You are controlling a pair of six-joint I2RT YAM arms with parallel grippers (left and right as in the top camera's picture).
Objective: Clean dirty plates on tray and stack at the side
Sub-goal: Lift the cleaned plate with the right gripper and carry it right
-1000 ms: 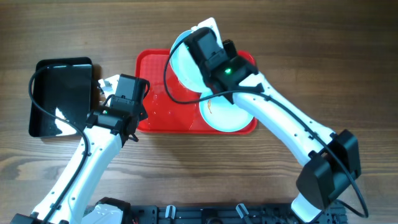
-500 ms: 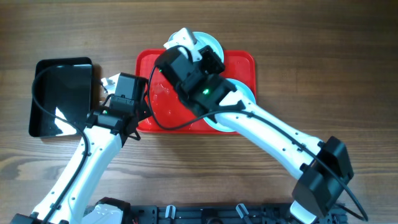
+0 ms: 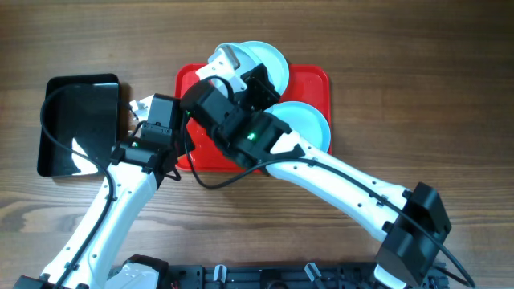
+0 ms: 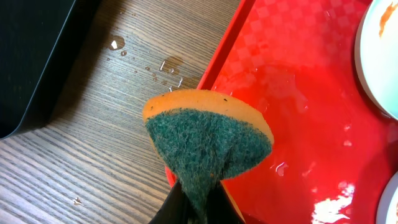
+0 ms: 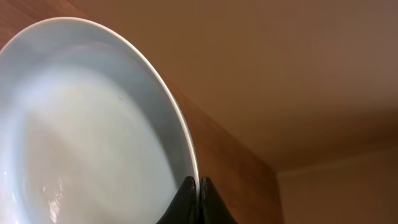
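My right gripper is shut on the rim of a pale turquoise plate, holding it lifted and tilted. In the overhead view this plate hangs over the back edge of the red tray, with the right gripper at its right. A second plate lies on the tray's right side. My left gripper is shut on an orange sponge with a green scouring face, above the tray's left rim. A plate edge with an orange smear shows at the right.
A glossy black tray sits left of the red tray, close to my left gripper. Water drops lie on the wood between the two trays, and the red tray's floor is wet. The right arm crosses the tray's front.
My right arm has swung left over the tray with the plate in its grip, uncovering the plate on the tray's right side. The left arm and sponge have stayed put.
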